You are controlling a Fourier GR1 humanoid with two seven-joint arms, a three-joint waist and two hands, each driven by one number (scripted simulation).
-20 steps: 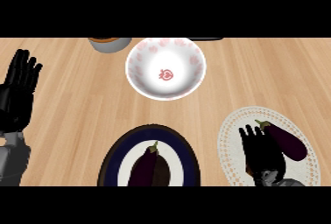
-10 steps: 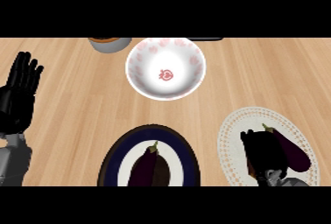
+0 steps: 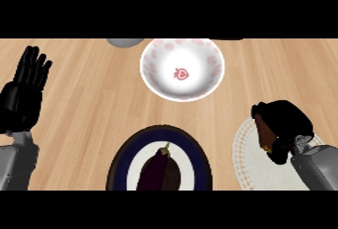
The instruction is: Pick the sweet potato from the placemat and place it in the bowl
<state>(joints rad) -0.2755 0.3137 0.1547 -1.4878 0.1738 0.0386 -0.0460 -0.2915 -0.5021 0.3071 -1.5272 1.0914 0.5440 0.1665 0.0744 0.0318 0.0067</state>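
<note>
The white bowl (image 3: 198,53) with a red pattern stands at the far middle of the wooden counter. At the right lies the round white lacy placemat (image 3: 246,163). Above its far edge my right hand (image 3: 285,121) is curled over the sweet potato (image 3: 263,133), of which only a brown-orange strip shows at the hand's left side. The hand is to the right of the bowl and nearer to me. My left hand (image 3: 25,91) rests open at the left edge, fingers up.
A dark blue and white plate (image 3: 125,159) holding a purple eggplant (image 3: 160,167) sits at the near middle, between my arms. A grey object (image 3: 125,42) shows at the counter's far edge, left of the bowl.
My right hand has closed round the sweet potato and moved away from me, from the placemat's middle to its far edge. The left hand has stayed put.
</note>
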